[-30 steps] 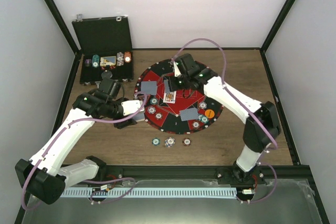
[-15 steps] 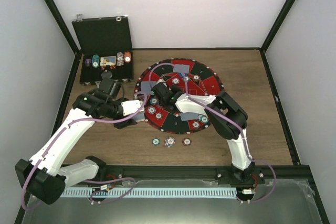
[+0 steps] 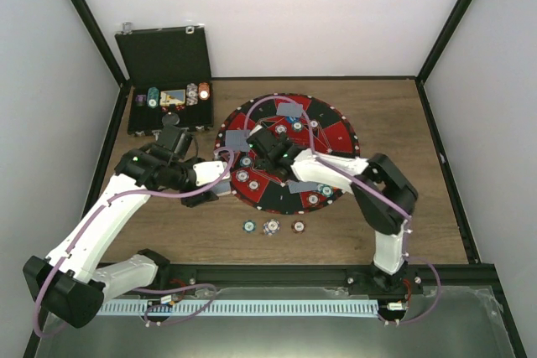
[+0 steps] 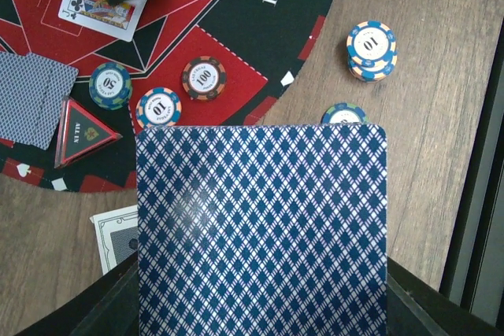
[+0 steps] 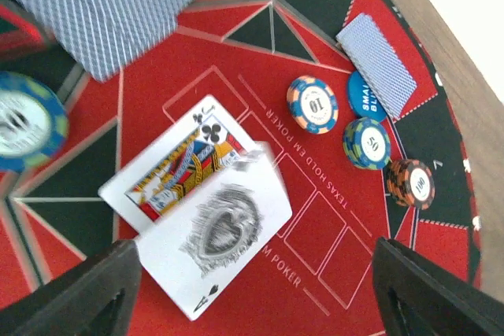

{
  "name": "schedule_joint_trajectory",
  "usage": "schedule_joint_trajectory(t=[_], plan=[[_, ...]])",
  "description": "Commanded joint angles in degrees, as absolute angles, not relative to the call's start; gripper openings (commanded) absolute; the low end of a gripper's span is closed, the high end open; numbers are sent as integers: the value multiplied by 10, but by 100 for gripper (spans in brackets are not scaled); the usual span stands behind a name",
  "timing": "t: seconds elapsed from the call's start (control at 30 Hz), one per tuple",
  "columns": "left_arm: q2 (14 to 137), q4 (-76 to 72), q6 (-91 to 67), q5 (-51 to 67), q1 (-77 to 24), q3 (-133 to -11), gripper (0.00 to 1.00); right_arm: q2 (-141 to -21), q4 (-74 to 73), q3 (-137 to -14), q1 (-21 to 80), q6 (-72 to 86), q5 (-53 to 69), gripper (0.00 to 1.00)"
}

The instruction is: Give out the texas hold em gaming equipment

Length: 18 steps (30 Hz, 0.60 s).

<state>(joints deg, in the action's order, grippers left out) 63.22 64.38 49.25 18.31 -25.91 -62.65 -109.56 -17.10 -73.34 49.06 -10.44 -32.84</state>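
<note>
My left gripper (image 4: 264, 308) holds a deck of blue diamond-backed playing cards (image 4: 260, 226) that covers the lower middle of the left wrist view; it hovers at the mat's near-left rim (image 3: 220, 175). My right gripper (image 5: 252, 273) stands open low over the centre of the mat (image 3: 268, 147). Between its fingers a blurred ace of spades (image 5: 213, 241) overlaps a face-up king of clubs (image 5: 169, 167) on the red felt. No finger touches the ace. Poker chips (image 5: 313, 104) and a blue disc (image 5: 358, 88) lie beside face-down cards (image 5: 376, 60).
The round red-and-black mat (image 3: 336, 136) carries chips and face-down cards round its edge. Three chips (image 3: 271, 226) lie on the wood in front of it. The open black case (image 3: 168, 81) stands at the back left. A triangular marker (image 4: 79, 131) sits near the mat's rim.
The right arm folded in from the mat's far side toward its centre-left. Its gripper went from shut to open, and the ace has left its fingers. The left arm has not moved.
</note>
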Motion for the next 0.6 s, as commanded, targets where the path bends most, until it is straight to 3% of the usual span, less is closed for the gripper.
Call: schedule_joint_trajectory(t=[0.0,0.27,0.57], plan=[[633,649,486,196,-259,-641,8,-1006,-212,-730,496,-19,-247,87],[634,654,482,203,-259,-655,8,-924,-285,-769,471,121,-87,100],[631,659,481,212,-259,-665,8,-895,-305,-783,446,255,111,100]])
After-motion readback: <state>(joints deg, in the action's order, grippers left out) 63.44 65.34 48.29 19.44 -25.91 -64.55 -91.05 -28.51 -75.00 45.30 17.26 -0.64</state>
